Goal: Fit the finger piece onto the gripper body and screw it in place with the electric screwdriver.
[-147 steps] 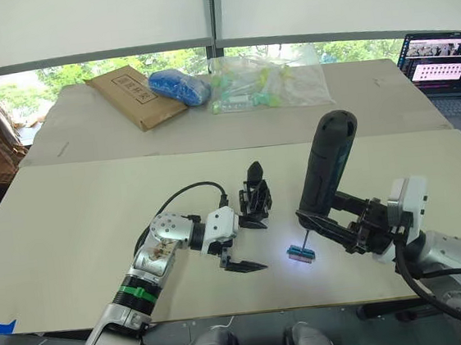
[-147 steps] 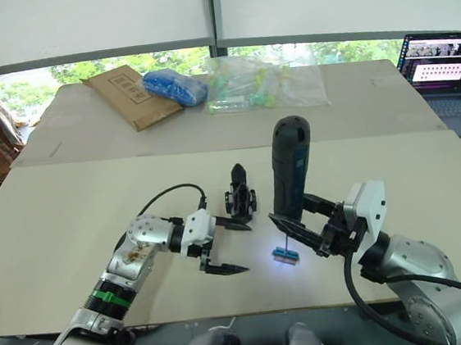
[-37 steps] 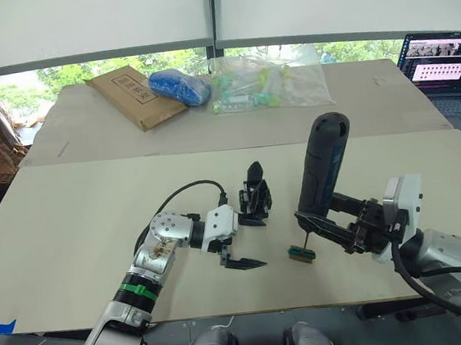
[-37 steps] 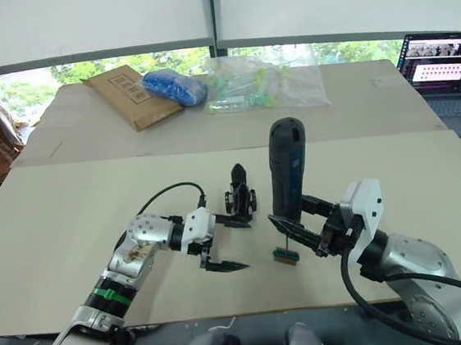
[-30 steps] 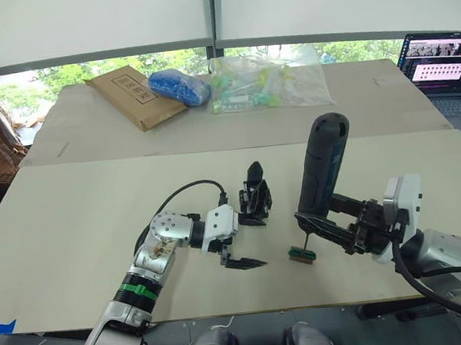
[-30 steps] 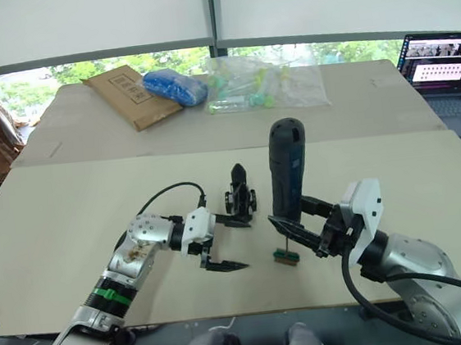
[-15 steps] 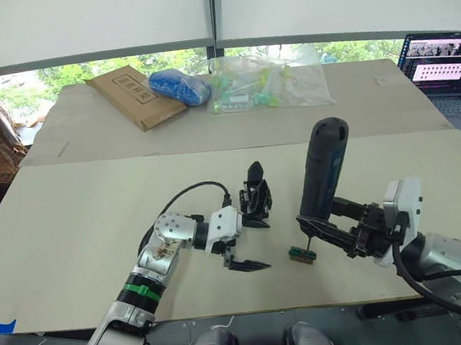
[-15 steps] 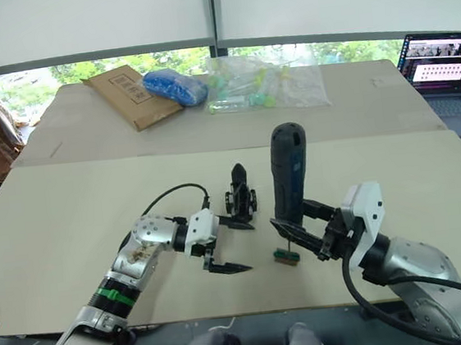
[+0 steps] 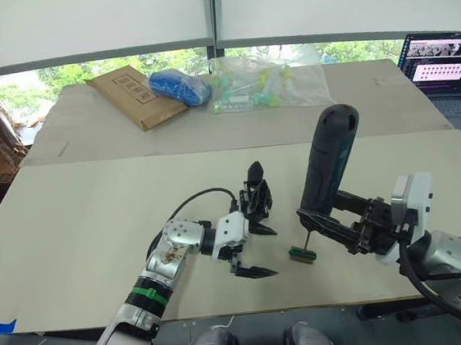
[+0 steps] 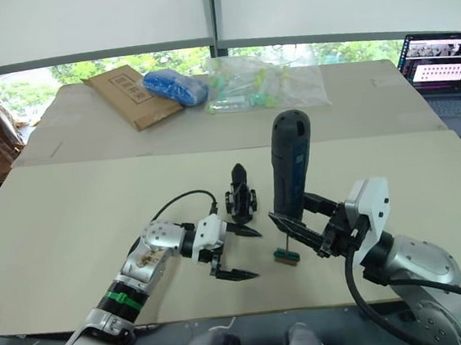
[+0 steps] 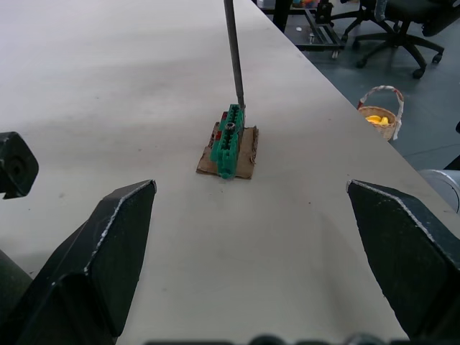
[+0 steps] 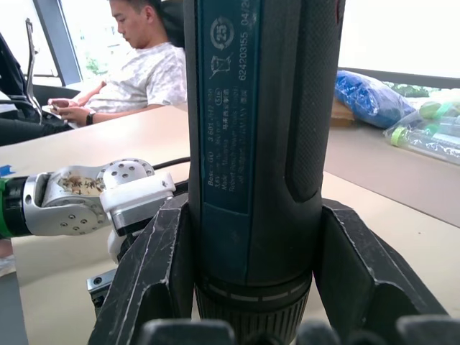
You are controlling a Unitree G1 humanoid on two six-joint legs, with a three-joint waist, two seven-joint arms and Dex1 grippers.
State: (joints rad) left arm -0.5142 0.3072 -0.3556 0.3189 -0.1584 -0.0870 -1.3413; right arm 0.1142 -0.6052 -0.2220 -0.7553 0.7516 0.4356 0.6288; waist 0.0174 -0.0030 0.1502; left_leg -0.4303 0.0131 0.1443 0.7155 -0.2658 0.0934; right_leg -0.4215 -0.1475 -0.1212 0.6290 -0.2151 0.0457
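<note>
Left claw (image 9: 254, 252) had shifted toward the green block (image 9: 302, 254), spread and empty — gripper body (image 9: 255, 199) upright just behind it. Right claw (image 9: 329, 226) clamped the electric screwdriver (image 9: 327, 162), bit on block.

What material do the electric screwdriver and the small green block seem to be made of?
The electric screwdriver: likely dark plastic, with a matte, dotted grip and a printed label; its bit looks like grey metal. The green block: seemingly moulded plastic, on a brown base, perhaps cardboard.

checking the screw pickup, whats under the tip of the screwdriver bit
A small green block on a brown base sits under the electric screwdriver's bit, on the table. The bit meets the block's far end; whether it carries a screw cannot be seen.
</note>
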